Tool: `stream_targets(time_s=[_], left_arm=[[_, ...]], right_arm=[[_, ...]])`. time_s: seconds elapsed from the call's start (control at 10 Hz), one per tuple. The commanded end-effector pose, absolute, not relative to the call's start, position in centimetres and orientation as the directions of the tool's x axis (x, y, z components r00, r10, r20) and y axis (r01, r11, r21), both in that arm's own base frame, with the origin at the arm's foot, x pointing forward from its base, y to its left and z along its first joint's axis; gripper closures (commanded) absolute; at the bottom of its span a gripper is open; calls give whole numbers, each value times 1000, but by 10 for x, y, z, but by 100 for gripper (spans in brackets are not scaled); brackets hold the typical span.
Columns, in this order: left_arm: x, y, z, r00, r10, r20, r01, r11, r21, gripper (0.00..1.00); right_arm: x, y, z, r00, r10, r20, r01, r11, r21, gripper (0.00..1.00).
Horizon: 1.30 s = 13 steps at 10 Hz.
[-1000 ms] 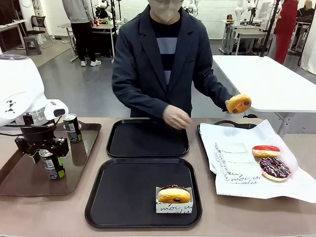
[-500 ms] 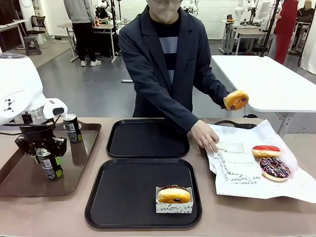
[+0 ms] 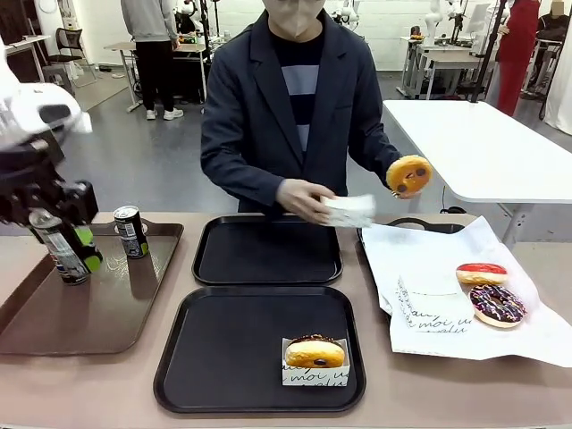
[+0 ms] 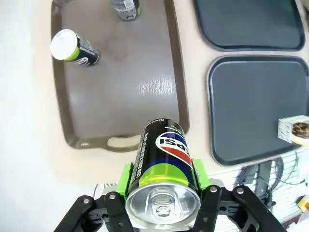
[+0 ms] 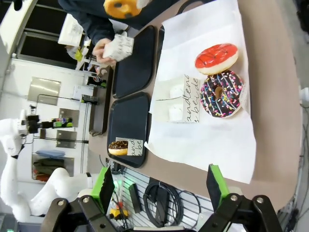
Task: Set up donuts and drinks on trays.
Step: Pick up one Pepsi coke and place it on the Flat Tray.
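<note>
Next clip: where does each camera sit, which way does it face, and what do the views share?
Front: fixed on the robot's side, facing across the table at the person; left gripper holds a can.
Left wrist: on the left arm, looking down onto the brown tray; green pads clamp the can.
Right wrist: on the right arm, rolled, looking over the white paper; open right gripper at bottom.
Shared: all show the sleeved donut on the near black tray.

Two square black plastic trays (image 3: 268, 255) lie mid-table, one behind the other; the nearer holds a paper-sleeved ring donut (image 3: 314, 353) in its near right corner. Left, a long brown tray (image 3: 107, 313) carries a slim dark can (image 3: 130, 232). Right, white paper (image 3: 420, 250) bears two iced donuts (image 3: 481, 273).
</note>
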<state>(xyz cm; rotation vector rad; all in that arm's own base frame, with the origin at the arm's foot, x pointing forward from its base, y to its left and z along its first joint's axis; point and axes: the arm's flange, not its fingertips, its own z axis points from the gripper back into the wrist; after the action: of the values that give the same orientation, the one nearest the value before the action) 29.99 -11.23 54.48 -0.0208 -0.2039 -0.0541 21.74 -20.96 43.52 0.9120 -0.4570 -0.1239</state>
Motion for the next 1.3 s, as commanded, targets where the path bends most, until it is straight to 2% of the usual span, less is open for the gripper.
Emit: stream_targets(time_s=[0.0,0.1,0.2,0.4,0.5,0.9,1.2], left_arm=[[304,-107,542,985,-49,167,47,999,13,100],[308,-93,536,986,-16,166,4,997,72,100],[292,-111,556,979,-51,199,55,998,-10,100],[292,-111,556,979,-51,199,55,998,-10,100],[295,-105,550,983,-42,179,40,999,12,41],[293,-226,496,950,-289,115,287,957,38,41],[298,-295,464,907,-414,79,418,908,-39,41]], right_arm=[[221,-211,435,887,-299,352,-116,594,796,0],[221,-211,435,887,-299,352,-116,594,796,0],[221,-211,435,887,-299,352,-116,594,796,0],[221,-211,435,887,-299,352,-116,594,796,0],[221,-211,435,887,-299,352,-116,594,796,0],[221,-211,435,887,-299,352,-116,594,796,0],[221,-211,435,887,-299,352,-116,594,796,0]])
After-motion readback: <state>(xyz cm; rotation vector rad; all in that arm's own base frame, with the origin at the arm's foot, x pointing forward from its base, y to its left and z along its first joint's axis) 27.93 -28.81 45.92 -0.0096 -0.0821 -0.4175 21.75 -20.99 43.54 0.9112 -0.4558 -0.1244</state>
